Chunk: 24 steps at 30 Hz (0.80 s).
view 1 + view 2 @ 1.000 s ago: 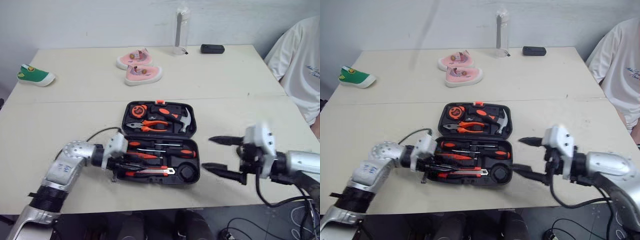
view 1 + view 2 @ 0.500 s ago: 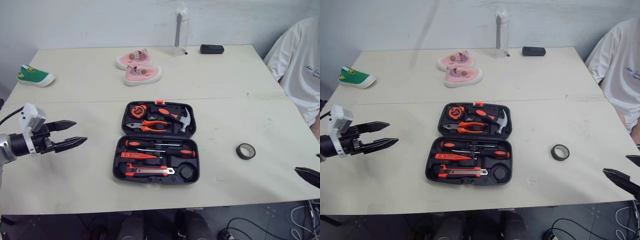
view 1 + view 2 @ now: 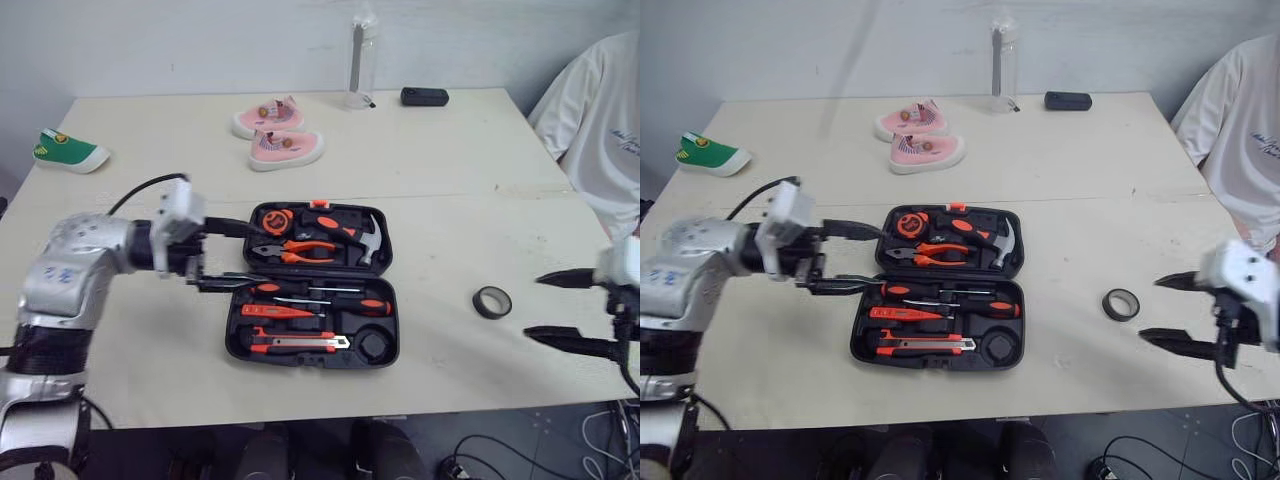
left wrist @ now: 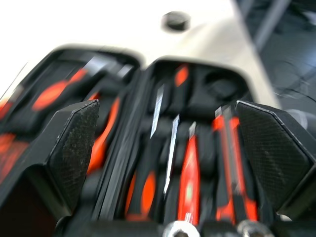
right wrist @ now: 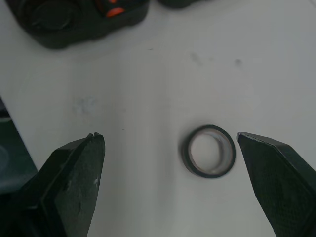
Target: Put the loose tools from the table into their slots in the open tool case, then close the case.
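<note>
The black tool case lies open and flat on the tabletop, in the middle of the frame. Its upper half holds a hammer, orange pliers and a round tape measure. Its lower half holds screwdrivers in a row and an orange knife. There is a round black hollow in the case's lower right corner. A small black roll of tape lies loose on the tabletop, to the right of the case and well apart from it. The left jaws are at the left edge of the case. They are wide open and hold nothing. One finger points at the upper half and the other at the top left of the lower half. The right jaws are near the right edge of the frame, just to the right of the roll of tape. They are wide open too and hold nothing. In the right wrist view the roll lies flat between the two fingers, and neither one touches it. At the top of the frame are two pink shoes, a clear bottle and a small black box. A green shoe sits at the upper left. A person in a white shirt sits at the right edge.
</note>
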Available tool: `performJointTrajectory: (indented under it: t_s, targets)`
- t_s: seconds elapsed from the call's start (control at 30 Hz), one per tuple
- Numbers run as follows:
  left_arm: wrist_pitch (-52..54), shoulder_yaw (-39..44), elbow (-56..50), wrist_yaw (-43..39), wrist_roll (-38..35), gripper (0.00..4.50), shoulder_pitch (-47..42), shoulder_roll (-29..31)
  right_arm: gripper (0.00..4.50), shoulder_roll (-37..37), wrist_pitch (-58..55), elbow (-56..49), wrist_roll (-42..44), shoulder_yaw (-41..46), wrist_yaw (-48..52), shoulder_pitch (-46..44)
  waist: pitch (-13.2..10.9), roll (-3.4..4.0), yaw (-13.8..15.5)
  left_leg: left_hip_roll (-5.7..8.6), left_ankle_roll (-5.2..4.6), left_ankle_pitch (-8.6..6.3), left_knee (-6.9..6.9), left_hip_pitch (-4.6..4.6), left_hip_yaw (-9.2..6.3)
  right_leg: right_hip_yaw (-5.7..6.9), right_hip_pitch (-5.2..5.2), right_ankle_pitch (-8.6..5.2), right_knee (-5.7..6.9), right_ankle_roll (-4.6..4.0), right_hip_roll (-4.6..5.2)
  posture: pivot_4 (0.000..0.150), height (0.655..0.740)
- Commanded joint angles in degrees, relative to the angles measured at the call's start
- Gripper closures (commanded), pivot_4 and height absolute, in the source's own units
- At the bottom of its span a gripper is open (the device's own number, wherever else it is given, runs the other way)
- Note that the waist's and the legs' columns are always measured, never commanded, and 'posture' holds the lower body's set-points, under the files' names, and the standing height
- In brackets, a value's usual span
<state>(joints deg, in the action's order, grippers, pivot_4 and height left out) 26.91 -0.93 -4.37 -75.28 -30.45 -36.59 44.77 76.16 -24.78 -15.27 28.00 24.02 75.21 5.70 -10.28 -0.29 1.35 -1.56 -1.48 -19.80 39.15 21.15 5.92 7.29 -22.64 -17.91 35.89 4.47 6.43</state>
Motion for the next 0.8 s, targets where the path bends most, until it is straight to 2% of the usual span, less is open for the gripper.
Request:
performJointTrajectory:
  t_s: [0.03,0.1,0.2,0.33,0.53,0.8]
  targets:
    - [0.2,-2.0,-4.5,-1.5,-2.3,0.0,-2.7,-2.6,0.25,2.7,2.0,3.2,-5.8,-10.8,1.1,-7.2,0.0,-0.02,-0.1,0.0,0.0,0.0,0.01,-0.02,0.01,-0.01,0.01,0.0,0.0,0.0,0.0,0.15,0.7316]
    - [-0.2,-3.6,-5.6,-1.8,-2.2,0.0,-3.8,-4.7,0.92,2.2,3.2,5.1,-8.4,-16.0,1.9,-11.6,0.0,-0.03,-0.1,-0.01,0.0,0.0,0.06,-0.02,0.02,-0.02,0.01,0.0,0.01,0.0,0.0,0.15,0.7316]
    - [0.3,-4.9,-6.4,-1.9,-2.6,0.0,-5.3,-6.8,2.41,1.2,3.9,6.6,-11.8,-21.4,2.2,-15.7,0.0,-0.04,-0.1,-0.02,0.02,0.01,0.07,0.0,0.01,-0.01,-0.01,0.0,0.03,0.0,-0.03,0.15,0.7316]
    - [1.7,-6.2,-8.0,-1.6,-3.7,0.0,-6.4,-9.4,2.41,1.0,5.2,9.7,-16.5,-26.0,2.2,-19.0,0.0,-0.04,0.1,-0.04,0.04,0.02,0.12,0.05,-0.04,0.04,-0.01,0.0,0.04,0.0,-0.06,0.15,0.7316]
    - [2.9,-6.0,-9.6,-0.7,-4.7,0.0,-6.2,-10.2,2.41,-2.6,4.1,11.8,-20.5,-31.2,2.0,-25.0,0.0,-0.03,-0.1,-0.07,0.05,0.04,0.16,0.03,-0.04,0.03,0.01,0.0,0.06,0.0,-0.08,0.15,0.7316]
    - [3.0,-6.0,-10.4,1.0,-4.7,0.0,-5.7,-11.4,2.41,-6.8,5.7,16.7,-26.5,-35.7,0.6,-28.6,0.0,-0.03,0.1,-0.06,0.08,0.05,0.24,0.1,-0.09,0.1,0.02,0.0,0.07,0.0,-0.08,0.15,0.7316]
